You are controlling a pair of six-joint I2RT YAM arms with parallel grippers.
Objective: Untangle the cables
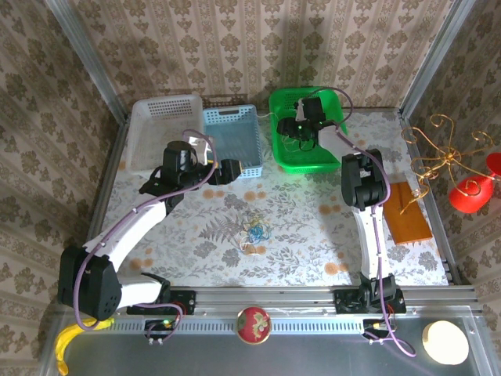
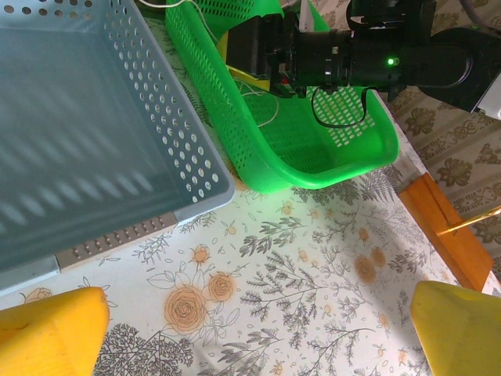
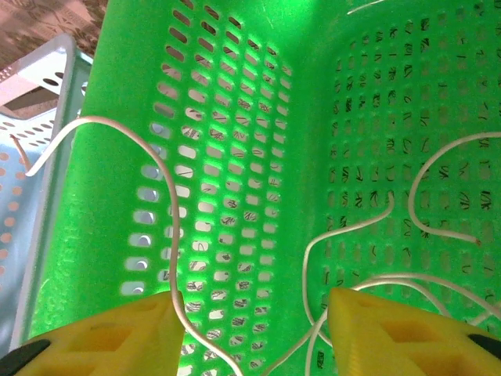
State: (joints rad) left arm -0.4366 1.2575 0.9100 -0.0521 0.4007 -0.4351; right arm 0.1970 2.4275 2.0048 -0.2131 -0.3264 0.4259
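A robot test cell is posing as a home, with damask wallpaper panels [image 1: 235,47] standing in aluminium framing [image 1: 274,296] around a floral tablecloth [image 1: 301,235].

Black-and-white arms [image 1: 133,231], purple cables [image 1: 76,309], yellow claw fingers [image 3: 391,329]

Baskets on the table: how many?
3, along the far edge: white basket at left, blue basket beside it, green basket to the right. None seem hidden.
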